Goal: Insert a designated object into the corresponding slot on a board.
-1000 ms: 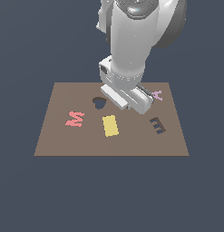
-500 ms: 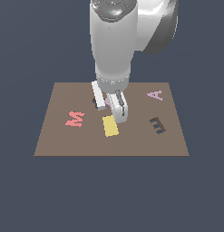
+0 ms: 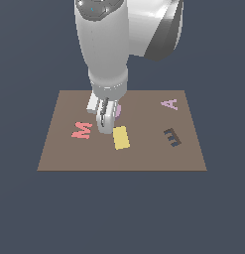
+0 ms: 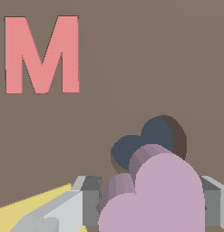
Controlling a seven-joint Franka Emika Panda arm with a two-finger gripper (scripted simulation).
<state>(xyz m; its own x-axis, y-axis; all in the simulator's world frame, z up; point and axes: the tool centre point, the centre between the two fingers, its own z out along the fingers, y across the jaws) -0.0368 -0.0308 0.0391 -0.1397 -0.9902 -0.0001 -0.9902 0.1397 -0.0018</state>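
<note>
End effector [image 3: 106, 120] is closed on the lilac heart [image 4: 154, 195], fingers [image 4: 63, 210] pinching it from both sides. The heart is held just above the board [image 3: 144, 149], not seated. In the wrist view the dark heart slot [image 4: 149, 140] sits right behind the heart, partly overlapped by it and not lined up. In the exterior view only a sliver of the heart [image 3: 118, 110] shows beside the fingers; the slot is hidden behind the arm. Yellow rectangle [image 3: 121, 137] lies just beside the fingertips. Red M [image 3: 82, 130] is toward the exterior view's left; pink A [image 3: 169, 103] and the E-shaped cut-out [image 3: 172, 137] are well apart on the exterior view's right.
</note>
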